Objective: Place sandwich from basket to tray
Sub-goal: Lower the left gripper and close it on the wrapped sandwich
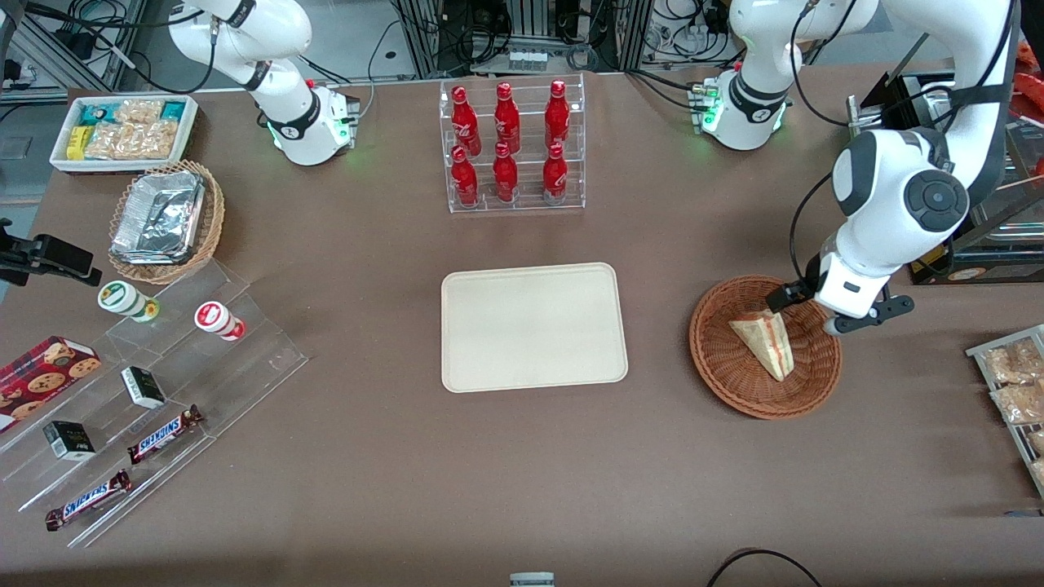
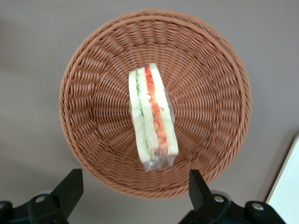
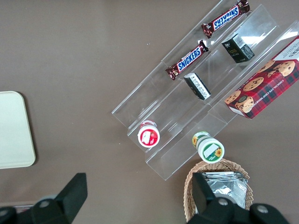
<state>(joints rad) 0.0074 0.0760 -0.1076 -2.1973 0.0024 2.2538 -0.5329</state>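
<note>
Now, step: reach down and grasp.
Tray [image 1: 534, 326]: bare, toward the parked arm's end from the basket, at its nine o'clock in the front view.
Basket [image 1: 722, 359]: holds the sandwich [image 1: 767, 344] near its centre, filling edge up.
Gripper [image 2: 133, 186]: hovers above the basket, spread wide, holding nothing.
Advice: descend centred, fingers [image 2: 70, 186] straddling the bread faces; close gently on the soft wrap.

a brown table [image 1: 367, 456] fronts metal framing [image 1: 432, 37] and tangled cables [image 1: 677, 33].
</note>
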